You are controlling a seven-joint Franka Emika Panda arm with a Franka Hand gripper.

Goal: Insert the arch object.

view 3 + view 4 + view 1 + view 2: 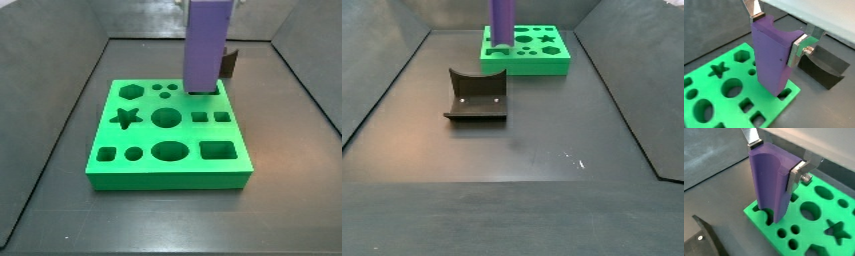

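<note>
In a wrist view the gripper [777,31] clamps the purple arch object [771,57], whose notched foot, in both wrist views, meets a green board [711,97] cutout; in both side views it stands upright at the board's edge, so it is best kept vertical and first shifted sideways to line up with the cutout, then lowered.

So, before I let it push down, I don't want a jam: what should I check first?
1. Grip: the hand is shut on the purple piece, which stands upright: ok.
2. Is this the arch? A notch seems to show at its lower end in a wrist view: cannot tell.
3. Lower end lined up with a matching hole in the green board: not yet.
4. Board flat on the floor: ok.
5. Fixture apart from the board: ok.
</note>
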